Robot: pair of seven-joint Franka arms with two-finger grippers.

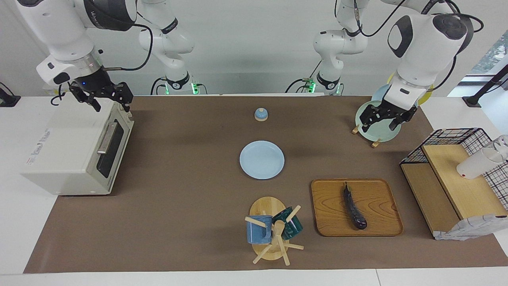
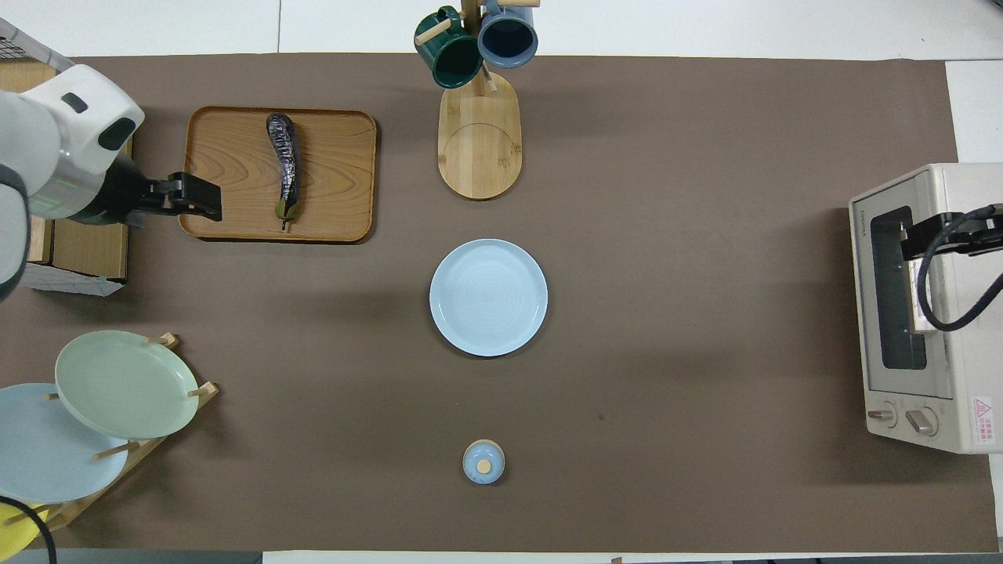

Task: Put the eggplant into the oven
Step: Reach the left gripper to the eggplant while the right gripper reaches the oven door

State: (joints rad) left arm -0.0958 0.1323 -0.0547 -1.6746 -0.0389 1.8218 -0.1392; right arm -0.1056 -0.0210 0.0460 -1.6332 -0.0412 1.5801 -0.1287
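Left arm: I have it raised, wrist bent down, left gripper (image 1: 384, 120) hanging with fingers (image 1: 367, 124) spread. Right arm: I have it raised likewise, right gripper (image 1: 104, 98) angled down, fingers (image 1: 95, 104) parted.

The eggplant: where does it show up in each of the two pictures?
Facing view: the eggplant lies on the wooden tray, low in the picture.
Overhead view: the eggplant lies on the same tray, high in the picture.
Shared landmark: the light blue plate at the table's middle.
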